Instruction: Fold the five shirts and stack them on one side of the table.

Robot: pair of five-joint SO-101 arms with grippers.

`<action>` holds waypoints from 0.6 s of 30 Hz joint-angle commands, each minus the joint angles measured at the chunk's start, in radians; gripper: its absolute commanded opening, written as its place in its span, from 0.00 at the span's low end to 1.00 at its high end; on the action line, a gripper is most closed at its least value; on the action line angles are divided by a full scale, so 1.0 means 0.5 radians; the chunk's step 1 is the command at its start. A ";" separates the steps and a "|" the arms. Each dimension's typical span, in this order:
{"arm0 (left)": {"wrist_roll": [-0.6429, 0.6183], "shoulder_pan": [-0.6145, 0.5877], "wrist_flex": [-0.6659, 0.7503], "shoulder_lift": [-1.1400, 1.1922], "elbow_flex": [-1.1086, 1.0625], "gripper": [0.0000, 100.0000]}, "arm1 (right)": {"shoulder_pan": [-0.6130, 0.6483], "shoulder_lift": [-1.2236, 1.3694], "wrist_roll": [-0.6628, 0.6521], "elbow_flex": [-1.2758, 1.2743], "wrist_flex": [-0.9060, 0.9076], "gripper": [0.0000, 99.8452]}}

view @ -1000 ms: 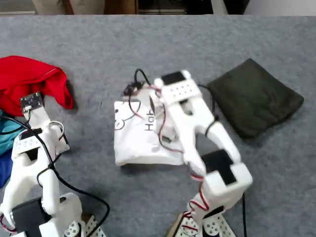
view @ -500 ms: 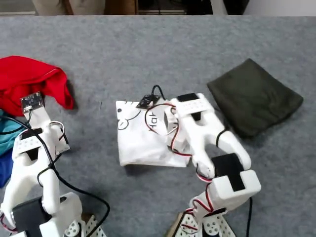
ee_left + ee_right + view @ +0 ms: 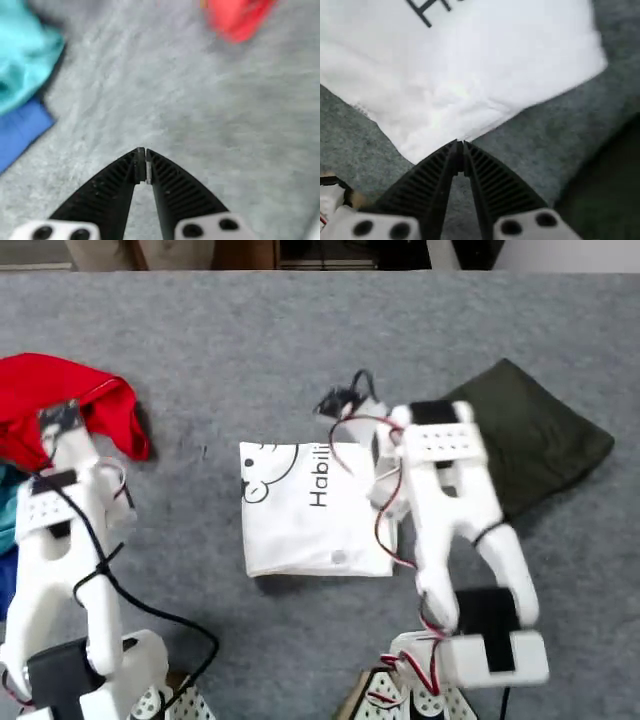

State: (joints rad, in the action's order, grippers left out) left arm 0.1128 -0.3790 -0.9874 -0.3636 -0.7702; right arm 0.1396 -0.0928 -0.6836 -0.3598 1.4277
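A folded white shirt [image 3: 310, 510] with dark print lies mid-table. My right gripper [image 3: 388, 480] is at its right-hand edge; in the right wrist view the gripper [image 3: 460, 147] is shut, its tips touching the white shirt's [image 3: 470, 65] hem. A folded dark green shirt [image 3: 530, 445] lies just right of that arm, and its edge [image 3: 610, 190] shows beside the jaws. At the left, my left gripper [image 3: 144, 165] is shut and holds nothing above bare table, seen from above as the left gripper [image 3: 62, 430] by the crumpled red shirt [image 3: 70, 400].
A teal shirt [image 3: 25, 55] and a blue shirt [image 3: 20, 135] lie bunched at the table's left edge, with the red shirt [image 3: 237, 17] farther off. The grey table [image 3: 300, 340] is bare at the back. Loose arm cables [image 3: 350, 405] hang above the white shirt's far corner.
My right arm swung right off the white shirt to its right edge, uncovering the print; the shirt shifted slightly right. The left arm moved a little toward the red shirt.
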 commanded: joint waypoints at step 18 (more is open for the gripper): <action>-0.325 1.267 -0.206 0.984 1.120 0.02 | -0.063 1.217 0.055 1.217 -0.301 0.00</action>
State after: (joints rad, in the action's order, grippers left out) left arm -0.0376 0.2562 -1.0871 0.0123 -0.3038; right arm 0.1212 0.4335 -0.6682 0.1435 1.2896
